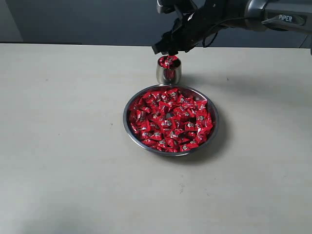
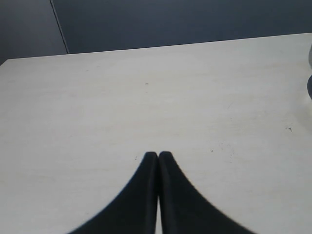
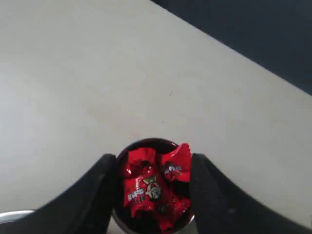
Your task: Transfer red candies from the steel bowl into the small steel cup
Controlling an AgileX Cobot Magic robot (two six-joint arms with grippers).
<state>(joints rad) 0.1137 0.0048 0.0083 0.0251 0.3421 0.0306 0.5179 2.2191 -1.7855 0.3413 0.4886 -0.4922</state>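
My right tool [image 1: 168, 50] hangs just above the small shiny steel cup [image 1: 168, 74] with its jaws spread, one on either side of the cup's mouth and pinching nothing. Directly beneath it the cup is heaped to the rim with red-wrapped candies [image 3: 146, 187]. Just beside the cup, lower than the tool and off to one side of it, the wide shallow steel bowl [image 1: 127, 127] rests on the pale surface [image 1: 63, 146], packed with many more of the same candies, while my left tool [image 2: 158, 158] is pressed together over the surface.
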